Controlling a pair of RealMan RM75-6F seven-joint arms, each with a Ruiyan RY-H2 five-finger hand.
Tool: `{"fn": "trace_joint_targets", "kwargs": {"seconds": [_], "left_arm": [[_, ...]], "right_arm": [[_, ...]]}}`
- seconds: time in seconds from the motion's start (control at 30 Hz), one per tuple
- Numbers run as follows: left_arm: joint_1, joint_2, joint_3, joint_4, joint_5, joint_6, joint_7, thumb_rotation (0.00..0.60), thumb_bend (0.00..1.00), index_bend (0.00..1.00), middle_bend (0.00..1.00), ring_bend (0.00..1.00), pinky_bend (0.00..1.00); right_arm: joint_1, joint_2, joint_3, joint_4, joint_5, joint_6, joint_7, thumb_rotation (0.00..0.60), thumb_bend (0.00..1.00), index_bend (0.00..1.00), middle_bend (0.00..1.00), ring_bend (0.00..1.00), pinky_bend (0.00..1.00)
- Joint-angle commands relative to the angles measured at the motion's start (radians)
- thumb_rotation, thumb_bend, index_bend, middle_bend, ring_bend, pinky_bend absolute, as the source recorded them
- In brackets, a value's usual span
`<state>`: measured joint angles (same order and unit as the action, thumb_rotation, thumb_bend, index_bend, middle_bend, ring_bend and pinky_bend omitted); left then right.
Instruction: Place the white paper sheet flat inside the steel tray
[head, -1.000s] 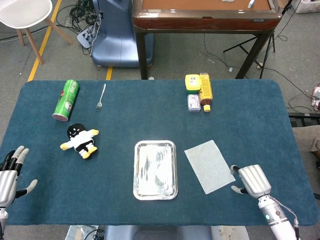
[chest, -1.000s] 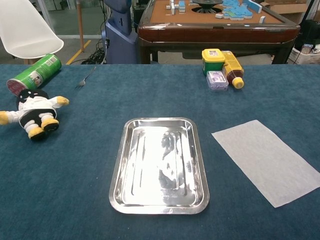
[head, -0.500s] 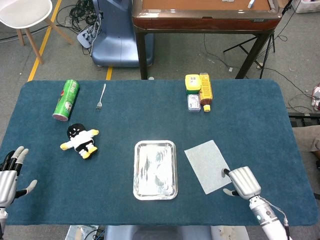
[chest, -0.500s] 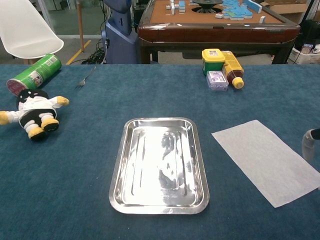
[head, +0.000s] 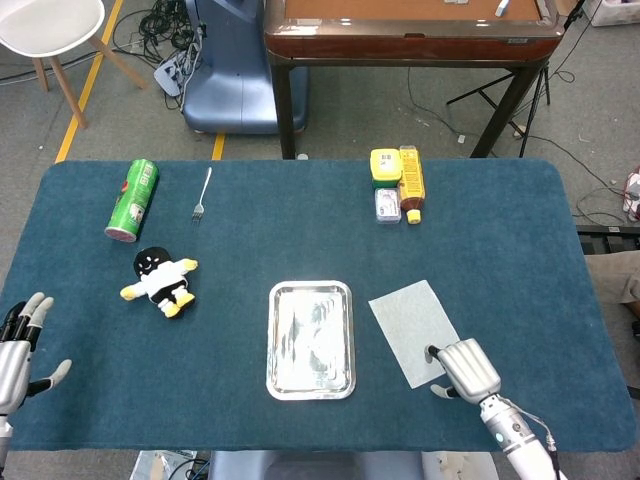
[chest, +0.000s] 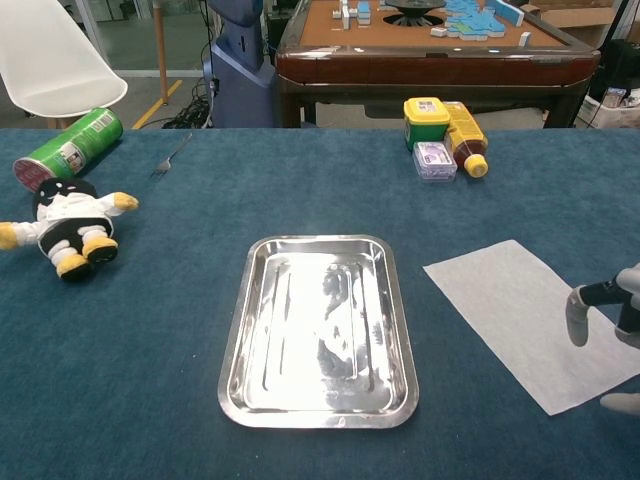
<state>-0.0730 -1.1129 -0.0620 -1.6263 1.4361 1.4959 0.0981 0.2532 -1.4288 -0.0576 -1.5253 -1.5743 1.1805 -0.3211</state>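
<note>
White paper sheet (head: 415, 328) lies flat on the blue worktop (head: 500, 240), just to the right of the shiny steel tray (head: 311, 339), not touching it. Your right hand (head: 463, 368) is over the near right corner of the sheet. Its fingers (chest: 577, 316) point nearly level and are a little apart, and you hold nothing. Whether a fingertip touches the paper, you cannot tell. Your left hand (head: 17, 350) is at the far left edge of the worktop, fingers spread wide, holding nothing. A black and white stuffed toy (head: 162, 279) lies well to the left of the tray.
</note>
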Motion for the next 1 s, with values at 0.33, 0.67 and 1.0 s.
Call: {"fn": "trace_joint_targets", "kwargs": {"seconds": [0.33,0.67,1.0], "left_arm": [[0.004,0.005,-0.002,-0.001,0.001,0.007,-0.009,0.6,0.22,0.0,0.0,0.0,0.21],[0.007,0.007,-0.003,-0.001,0.0,0.01,-0.014,0.6,0.22,0.0,0.0,0.0,0.21],[0.009,0.01,-0.003,-0.001,0.002,0.013,-0.018,0.6,0.22,0.0,0.0,0.0,0.21]], "right_arm": [[0.006,-0.047,-0.005,0.039,0.005,-0.006,-0.018,0.6,0.0,0.49,1.0,1.0,1.0],[0.011,-0.069,-0.002,0.058,0.015,-0.009,-0.015,0.6,0.0,0.47,1.0,1.0,1.0],[0.017,-0.08,-0.007,0.068,0.021,-0.017,-0.016,0.6,0.0,0.47,1.0,1.0,1.0]]}}
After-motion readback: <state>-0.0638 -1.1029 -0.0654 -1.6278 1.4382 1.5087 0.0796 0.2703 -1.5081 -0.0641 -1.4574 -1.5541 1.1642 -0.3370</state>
